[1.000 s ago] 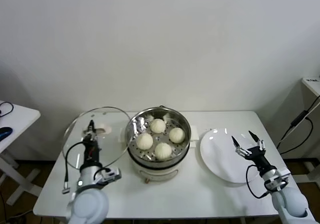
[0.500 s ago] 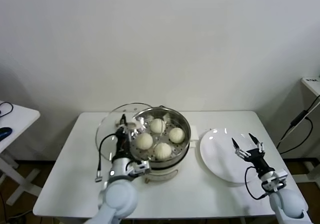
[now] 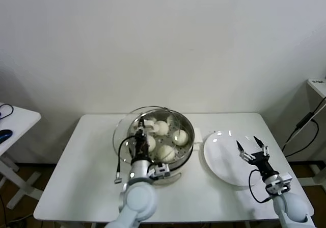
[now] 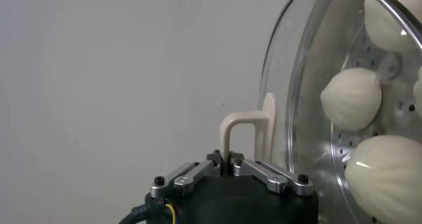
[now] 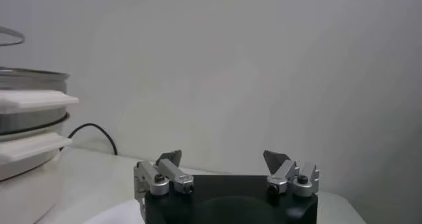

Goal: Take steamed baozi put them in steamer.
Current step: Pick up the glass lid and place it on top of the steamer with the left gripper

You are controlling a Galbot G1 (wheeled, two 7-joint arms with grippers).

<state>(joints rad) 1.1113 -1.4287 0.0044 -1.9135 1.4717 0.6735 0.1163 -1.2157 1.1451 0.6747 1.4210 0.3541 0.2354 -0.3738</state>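
Head view: lid [image 3: 133,117] over steamer [image 3: 187,146] rim

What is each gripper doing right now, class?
Left gripper: shut on the lid handle, over the steamer.
Right gripper: open, holding nothing, above the plate.

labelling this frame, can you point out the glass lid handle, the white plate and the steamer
glass lid handle [image 4: 245,132], left wrist view, on its white loop
white plate [image 3: 220,162], head view, on its bare surface
steamer [image 3: 186,122], head view, on its steel rim
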